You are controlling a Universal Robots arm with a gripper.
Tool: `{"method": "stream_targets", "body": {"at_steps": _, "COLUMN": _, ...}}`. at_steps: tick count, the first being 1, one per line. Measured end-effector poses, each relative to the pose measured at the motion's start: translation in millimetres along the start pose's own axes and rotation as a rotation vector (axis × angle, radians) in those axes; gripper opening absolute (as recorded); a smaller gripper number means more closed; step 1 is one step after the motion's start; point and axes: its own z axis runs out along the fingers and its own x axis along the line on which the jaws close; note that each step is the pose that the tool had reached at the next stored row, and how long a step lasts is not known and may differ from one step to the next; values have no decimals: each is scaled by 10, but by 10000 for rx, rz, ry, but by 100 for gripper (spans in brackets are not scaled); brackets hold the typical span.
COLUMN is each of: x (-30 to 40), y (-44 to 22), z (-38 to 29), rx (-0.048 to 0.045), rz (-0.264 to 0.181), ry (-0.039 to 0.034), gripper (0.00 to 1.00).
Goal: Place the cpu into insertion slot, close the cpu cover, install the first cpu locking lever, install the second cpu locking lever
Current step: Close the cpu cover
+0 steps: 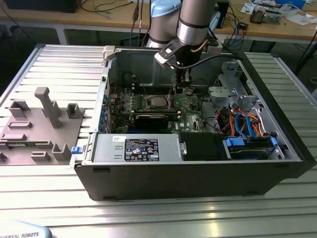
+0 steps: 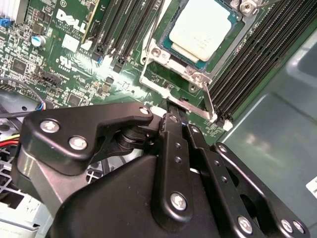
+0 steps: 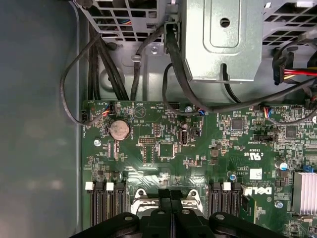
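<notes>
Now the fingers (image 2: 174, 141), closed together, touch the locking lever (image 2: 190, 106) just beside the seated cpu (image 2: 200, 27).

The arm (image 1: 195, 22) reaches down steeply from the far side, its black pincer (image 1: 178, 87) pointing straight downward, the two fingers (image 3: 165, 198) pressed flat against each other

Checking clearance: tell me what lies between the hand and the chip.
In the second wrist view, the metal frame and a thin lever lie between the hand and the chip.
</notes>
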Motion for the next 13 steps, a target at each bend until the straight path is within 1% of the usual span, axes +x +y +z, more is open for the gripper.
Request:
{"method": "stream_targets", "body": {"at_steps": 4, "x": 0, "y": -25, "z": 1, "rx": 0, "rz": 0, "ry": -1, "gripper": 11}}
{"method": "stream_targets", "body": {"at_steps": 11, "x": 1, "y": -88, "z": 4, "rx": 0, "rz": 0, "ry": -1, "gripper": 11}}
{"method": "stream_targets", "body": {"at_steps": 13, "x": 2, "y": -95, "z": 5, "rx": 0, "rz": 0, "ry": -1, "gripper": 11}}
